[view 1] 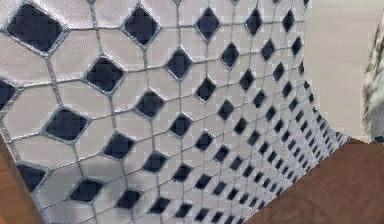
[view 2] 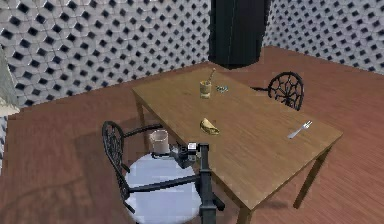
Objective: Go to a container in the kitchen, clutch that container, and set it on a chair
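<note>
gripper: the gripper (view 2: 172, 150) is seen at the far end of the dark arm (view 2: 205, 188), just left of the two white squares (view 2: 190, 153); whether its fingers are spread or pressed together cannot be told.
hold: a pale, round container (view 2: 158, 140) is seen right at the fingers' end, but whether it is gripped or resting cannot be told.
container's place: it is seen above the far edge of the pale seat (view 2: 165, 192) of the near chair (view 2: 113, 140), left of the table's near corner.
table: the wooden table (view 2: 265, 135) lies to the right, with a glass (view 2: 205, 88) at its far edge, a small yellow thing (view 2: 210, 125) nearer, and a thin silvery thing (view 2: 300, 128) at the right.
further out: a second chair (view 2: 287, 90) is set at the table's far right; a tall dark block (view 2: 238, 30) stands by the far wall.
ahead: a tiled wall (view 1: 150, 100) is met close in the forward view, with brown floor (view 1: 330, 190) at the right.
progress: the task is judged to be late on, with the container brought to a chair; letting go and drawing the arm away are judged to be left.
hard to make out: contact between container and seat is not resolved; the container's underside is hidden by the gripper; the small things on the table cannot be named.
</note>
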Controlling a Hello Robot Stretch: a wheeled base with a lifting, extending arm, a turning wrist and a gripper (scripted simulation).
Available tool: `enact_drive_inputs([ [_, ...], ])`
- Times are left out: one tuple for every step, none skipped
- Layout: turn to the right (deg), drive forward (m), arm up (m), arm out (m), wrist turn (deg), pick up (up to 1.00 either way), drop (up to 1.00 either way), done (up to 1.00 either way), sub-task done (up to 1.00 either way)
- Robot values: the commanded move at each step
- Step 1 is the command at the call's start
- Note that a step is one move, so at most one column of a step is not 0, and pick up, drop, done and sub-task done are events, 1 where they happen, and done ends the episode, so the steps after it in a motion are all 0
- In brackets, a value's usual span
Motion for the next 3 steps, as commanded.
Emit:
enact_drive_inputs([
  [0.0, 0.00, -0.32, 0.00, 0.0, 0.00, 0.00, 0.00, 0.00],
  [0.0, 0.00, 0.00, 0.00, 0.0, 0.00, 1.00, 0.00, 0.00],
  [0.0, 0.00, 0.10, 0.00, 0.0, 0.00, 0.00, 0.00, 0.00],
])
